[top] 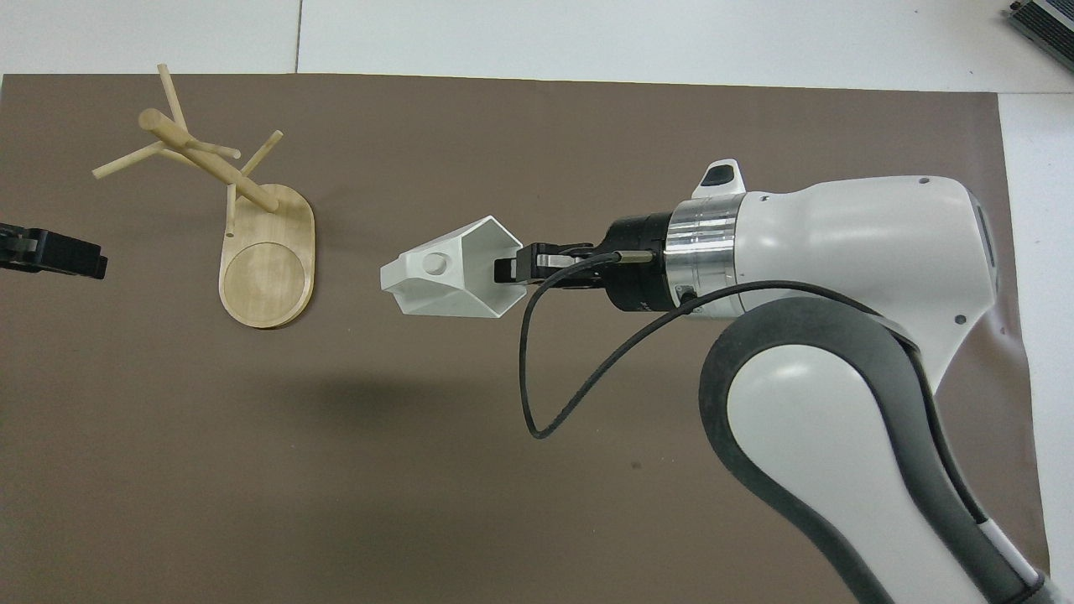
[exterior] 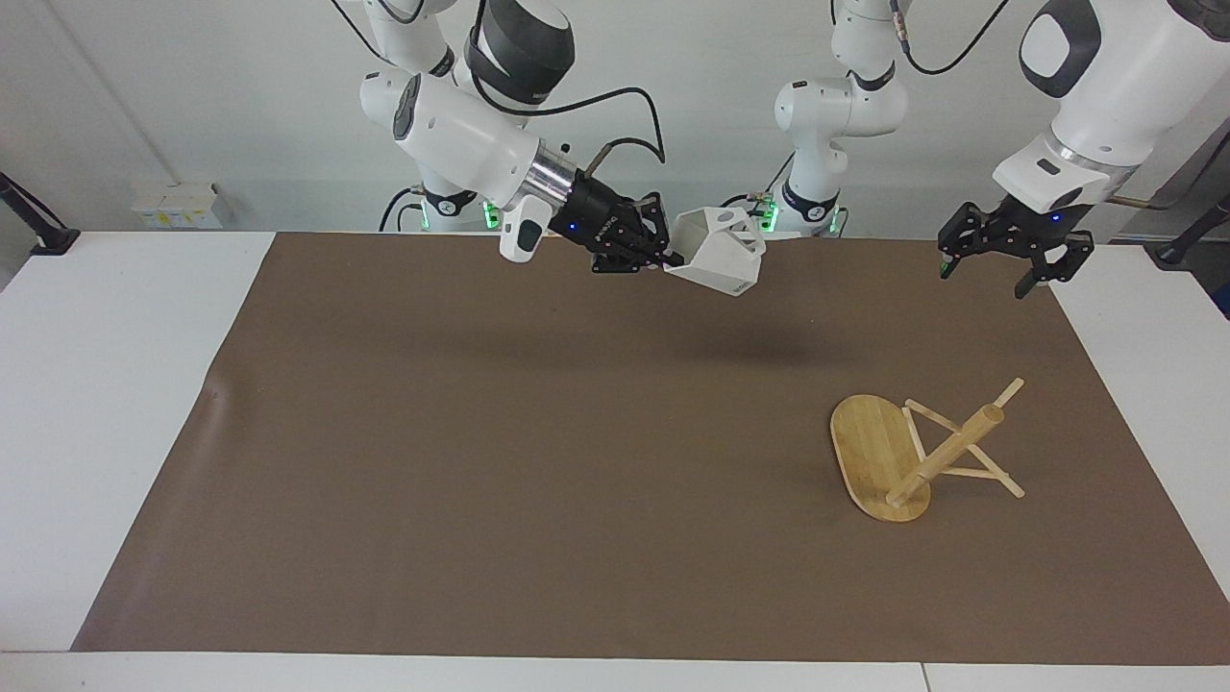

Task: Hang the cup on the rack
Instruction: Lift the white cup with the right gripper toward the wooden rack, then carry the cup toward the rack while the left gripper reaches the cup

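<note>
My right gripper is shut on the rim of the white faceted cup and holds it in the air over the middle of the brown mat, handle hole upward. In the overhead view the cup points toward the rack, with the right gripper at its rim. The bamboo rack stands upright, resting on its oval base. It also shows in the overhead view. My left gripper is open and empty, in the air over the mat's edge at the left arm's end.
The brown mat covers most of the white table. A small white box sits against the wall past the right arm's end. The left gripper's tip shows at the overhead view's edge, beside the rack.
</note>
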Action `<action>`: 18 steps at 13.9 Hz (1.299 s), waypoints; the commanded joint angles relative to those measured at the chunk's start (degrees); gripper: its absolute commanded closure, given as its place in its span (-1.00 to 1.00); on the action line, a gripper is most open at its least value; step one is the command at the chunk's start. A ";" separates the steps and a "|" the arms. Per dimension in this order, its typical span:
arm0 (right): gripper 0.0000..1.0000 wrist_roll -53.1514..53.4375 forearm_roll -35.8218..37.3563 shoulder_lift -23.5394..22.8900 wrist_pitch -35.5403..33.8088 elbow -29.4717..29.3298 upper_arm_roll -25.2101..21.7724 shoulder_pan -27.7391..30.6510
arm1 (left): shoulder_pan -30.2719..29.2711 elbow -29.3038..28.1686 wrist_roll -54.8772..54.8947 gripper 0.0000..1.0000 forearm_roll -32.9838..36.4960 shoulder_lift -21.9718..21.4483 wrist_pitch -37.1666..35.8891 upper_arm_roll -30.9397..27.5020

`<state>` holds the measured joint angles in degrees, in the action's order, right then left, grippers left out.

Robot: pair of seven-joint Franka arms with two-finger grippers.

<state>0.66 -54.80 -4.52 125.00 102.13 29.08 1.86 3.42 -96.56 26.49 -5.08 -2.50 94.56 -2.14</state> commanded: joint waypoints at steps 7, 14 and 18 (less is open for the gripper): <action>1.00 1.98 -1.45 -1.19 3.93 0.00 4.67 0.60 | 0.36 -14.61 27.08 -1.00 -15.12 -7.51 8.96 -0.06; 1.00 2.86 -1.36 -2.16 7.71 0.27 6.52 0.25 | -0.61 -18.22 47.30 -1.00 -26.47 -8.92 9.68 -0.14; 1.00 2.86 -1.27 -2.51 7.98 0.27 6.52 -0.02 | -0.52 -21.21 53.22 -1.00 -30.94 -10.15 10.03 -0.14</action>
<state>2.75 -54.85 -6.79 131.65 102.34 34.96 1.59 3.27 -113.58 76.45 -33.20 -9.72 102.76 -2.33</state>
